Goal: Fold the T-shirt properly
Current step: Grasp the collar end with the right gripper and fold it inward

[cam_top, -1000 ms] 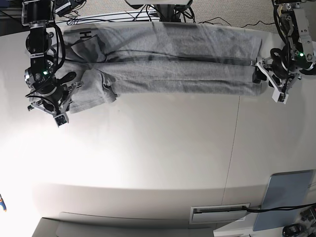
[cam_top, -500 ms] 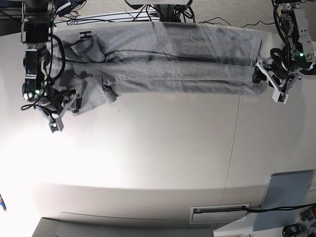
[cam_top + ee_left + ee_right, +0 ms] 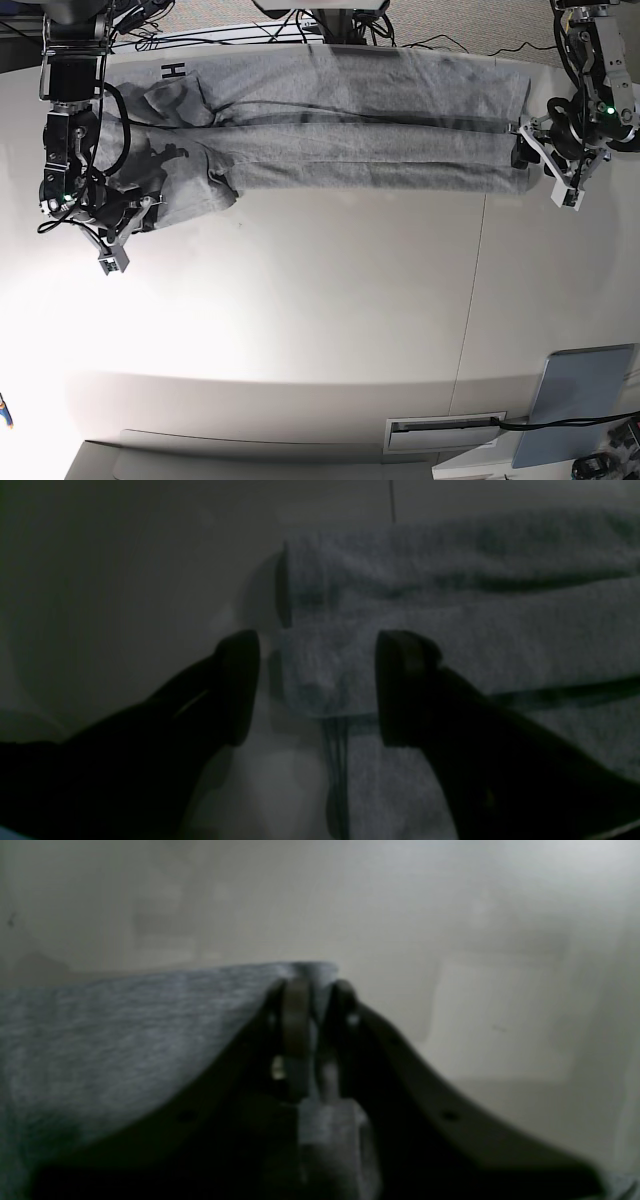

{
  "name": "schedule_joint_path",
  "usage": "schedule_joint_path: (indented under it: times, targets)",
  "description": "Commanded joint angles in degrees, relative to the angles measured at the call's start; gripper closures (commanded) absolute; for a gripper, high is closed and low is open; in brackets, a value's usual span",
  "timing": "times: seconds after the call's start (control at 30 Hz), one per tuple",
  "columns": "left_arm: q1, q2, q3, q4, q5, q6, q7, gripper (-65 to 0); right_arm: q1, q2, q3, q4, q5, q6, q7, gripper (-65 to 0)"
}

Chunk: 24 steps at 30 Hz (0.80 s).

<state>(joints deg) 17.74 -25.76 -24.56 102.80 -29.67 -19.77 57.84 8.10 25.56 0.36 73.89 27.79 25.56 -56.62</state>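
Observation:
The heather-grey T-shirt (image 3: 360, 125) lies folded into a long band across the far side of the white table (image 3: 300, 320), with black lettering (image 3: 174, 70) showing at its left end. My right gripper (image 3: 135, 215) is at the shirt's left end. In the right wrist view it (image 3: 317, 1010) is shut on an edge of grey fabric (image 3: 125, 1040). My left gripper (image 3: 522, 148) is at the shirt's right end. In the left wrist view it (image 3: 317, 687) is open, its fingers (image 3: 237, 685) straddling the corner of a folded layer (image 3: 450, 630).
A flat blue-grey panel (image 3: 580, 400) lies at the near right corner. Cables (image 3: 200, 35) run behind the table's far edge. A white slotted fixture (image 3: 445, 432) sits at the near edge. A seam (image 3: 472, 300) crosses the tabletop.
My right arm has moved down and turned at the shirt's left end. The left arm has not moved.

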Motion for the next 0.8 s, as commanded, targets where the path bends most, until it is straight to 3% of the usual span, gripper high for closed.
schedule_joint_path:
  times: [0.0, 0.07, 0.4, 0.53, 0.77]
  targets:
    - [-0.3, -1.0, -0.5, 1.0, -0.4, 0.2, -0.8, -37.3, 0.3, 0.7, 0.0, 0.2, -0.6, 0.3, -2.6, -3.7]
    - [-0.3, -1.0, -0.5, 1.0, -0.4, 0.2, -0.8, -37.3, 0.3, 0.7, 0.0, 0.2, -0.6, 0.3, -2.7, 0.0]
    - [-0.3, -1.0, -0.5, 1.0, -0.4, 0.2, -0.8, -37.3, -0.1, 1.1, 0.1, 2.8, -0.6, 0.2, 1.3, 0.0]
    - [-0.3, -1.0, -0.5, 1.0, -0.4, 0.2, -0.8, -37.3, -2.6, 2.1, 0.1, 12.5, -1.1, -1.8, 1.1, 0.0]
    - [-0.3, -1.0, -0.5, 1.0, -0.4, 0.2, -0.8, -37.3, -16.8, 2.2, 0.1, 39.0, -14.2, -7.5, 2.3, 0.0]
